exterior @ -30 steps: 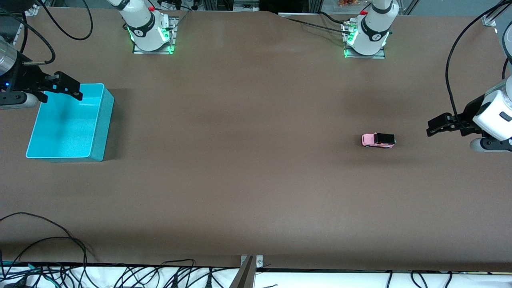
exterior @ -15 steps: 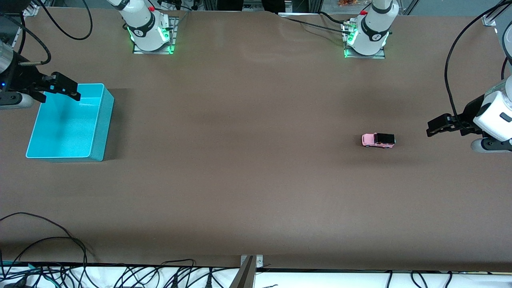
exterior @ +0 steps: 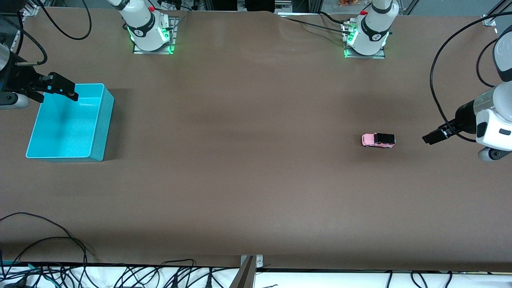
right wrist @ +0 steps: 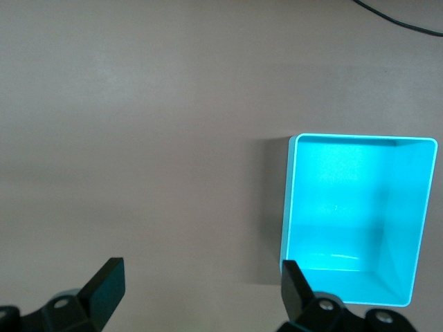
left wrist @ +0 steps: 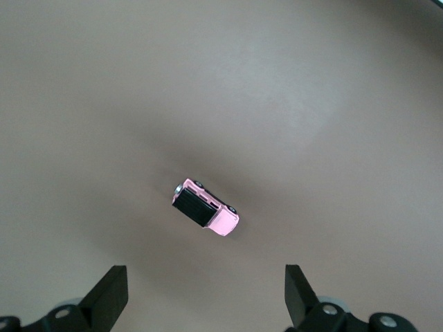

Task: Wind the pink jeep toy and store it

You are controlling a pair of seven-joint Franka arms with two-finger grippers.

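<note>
- Presently the left pincer [exterior: 430,138] hangs spread wide and empty, just beside the pink jeep toy [exterior: 378,140] on the worktop [exterior: 248,160].
- Right pincer [exterior: 60,87], spread and empty, hovers over the turquoise bin [exterior: 96,136].

Jeep and bin well apart on the tabletop [exterior: 256,180]

The pink jeep toy [exterior: 378,140] sits toward the left arm's end; the bin [exterior: 98,136] rests at the right arm's end, slightly farther from the front camera.

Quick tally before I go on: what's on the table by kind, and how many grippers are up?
pink jeep toy: 1
turquoise bin: 1
Grippers, both open: 2, left gripper, right gripper
Total: 4
</note>
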